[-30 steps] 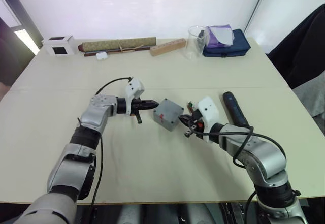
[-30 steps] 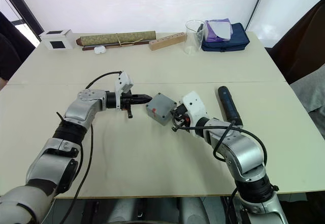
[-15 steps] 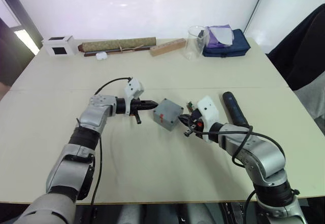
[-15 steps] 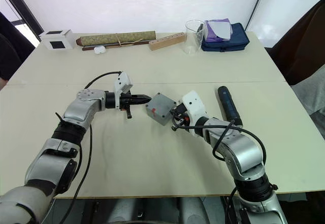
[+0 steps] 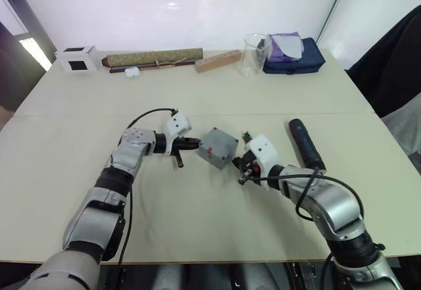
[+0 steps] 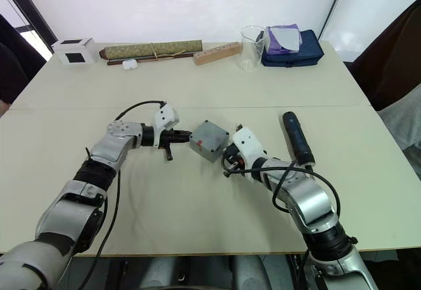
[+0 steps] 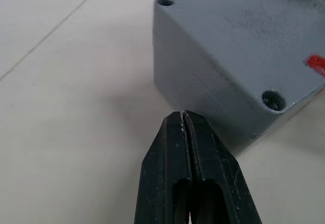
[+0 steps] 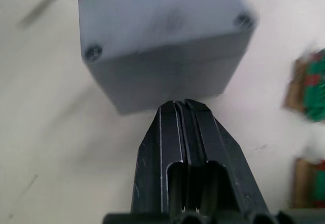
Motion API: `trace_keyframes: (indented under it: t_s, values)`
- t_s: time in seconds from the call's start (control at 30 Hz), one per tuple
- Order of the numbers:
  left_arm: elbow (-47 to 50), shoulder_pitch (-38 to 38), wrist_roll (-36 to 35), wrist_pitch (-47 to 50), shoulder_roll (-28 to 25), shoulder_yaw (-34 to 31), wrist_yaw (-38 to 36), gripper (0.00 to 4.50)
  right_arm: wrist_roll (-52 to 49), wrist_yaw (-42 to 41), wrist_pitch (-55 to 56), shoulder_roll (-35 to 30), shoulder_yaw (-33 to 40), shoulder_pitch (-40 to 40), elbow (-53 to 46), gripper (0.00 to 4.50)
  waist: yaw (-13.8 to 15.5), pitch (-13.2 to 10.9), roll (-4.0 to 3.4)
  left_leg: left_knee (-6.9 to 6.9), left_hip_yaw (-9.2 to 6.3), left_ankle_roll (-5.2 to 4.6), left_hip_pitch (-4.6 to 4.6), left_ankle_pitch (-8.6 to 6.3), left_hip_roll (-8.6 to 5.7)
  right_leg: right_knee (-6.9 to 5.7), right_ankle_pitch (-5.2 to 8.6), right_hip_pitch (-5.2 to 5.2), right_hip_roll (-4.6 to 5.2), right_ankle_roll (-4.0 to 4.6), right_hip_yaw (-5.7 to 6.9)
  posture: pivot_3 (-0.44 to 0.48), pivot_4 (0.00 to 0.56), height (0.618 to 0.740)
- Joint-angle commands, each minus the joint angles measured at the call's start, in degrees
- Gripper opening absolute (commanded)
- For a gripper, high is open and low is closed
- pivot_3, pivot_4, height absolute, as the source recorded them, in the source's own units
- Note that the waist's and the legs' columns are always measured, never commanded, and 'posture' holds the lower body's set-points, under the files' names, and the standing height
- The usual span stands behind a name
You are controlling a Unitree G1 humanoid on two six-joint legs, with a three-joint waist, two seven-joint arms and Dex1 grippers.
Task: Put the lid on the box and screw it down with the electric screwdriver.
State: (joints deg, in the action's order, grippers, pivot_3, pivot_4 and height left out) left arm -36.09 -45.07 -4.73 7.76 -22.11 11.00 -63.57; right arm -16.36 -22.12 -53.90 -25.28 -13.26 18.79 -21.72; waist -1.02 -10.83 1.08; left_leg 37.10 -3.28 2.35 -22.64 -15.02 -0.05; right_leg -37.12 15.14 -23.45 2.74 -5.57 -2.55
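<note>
The grey box [image 5: 218, 148] stands mid-table, closed. Its lid [image 7: 244, 31] forms the top face, with corner screw holes and a red mark, and a seam runs along the side. My left gripper [image 5: 195, 143] is shut and empty, its tip just short of the box's left side [image 7: 203, 99]. My right gripper [image 5: 238, 161] is shut and empty too, its tip just short of the box's right side [image 8: 167, 76]. The dark electric screwdriver [image 5: 304, 144] lies flat on the table, right of my right arm.
Small green circuit boards [image 8: 310, 84] lie just right of the box. Along the far edge stand a white box with a black square [image 5: 75, 58], a rolled mat [image 5: 154, 58], a wooden block [image 5: 217, 60], a glass beaker [image 5: 253, 54] and a blue pouch [image 5: 293, 56].
My left gripper has dropped lower beside the box. My right gripper has dropped lower too, by the box's right side. The box has stayed put.
</note>
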Motion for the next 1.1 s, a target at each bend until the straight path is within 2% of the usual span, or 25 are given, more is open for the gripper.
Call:
trace_keyframes:
  t_s: [0.03, 0.43, 1.1]
  values:
    - [2.4, 0.2, 0.0, -0.2, -0.1, 0.7, -1.8, 0.00, 0.9, -1.0, 2.6, 0.5, -0.1, 1.9, 0.3, 0.06, 0.0, 0.0, 0.00, 0.00, 0.00, 0.00, 0.00, 0.00, 0.00, 0.00, 0.00, 0.00, 0.00, 0.00, 0.00, 0.000, 0.150, 0.736]
    - [11.5, 5.1, -1.3, 6.0, -4.2, 1.4, -9.5, 0.00, 0.1, -7.7, 2.5, 1.4, -3.4, 4.1, 1.8, 0.06, -0.1, 0.0, 0.00, 0.01, -0.03, 0.00, 0.02, 0.00, 0.02, -0.06, 0.00, 0.00, -0.04, 0.00, 0.00, 0.000, 0.150, 0.736]
    - [24.5, 12.1, -3.3, 12.9, -7.8, 1.6, -11.6, 0.00, -0.5, -14.1, 0.6, 0.9, -3.9, 6.7, 1.7, 0.06, -0.1, 0.0, -0.01, 0.01, -0.02, 0.00, 0.03, 0.00, 0.03, -0.08, 0.00, 0.00, -0.01, 0.01, 0.00, 0.000, 0.150, 0.736]
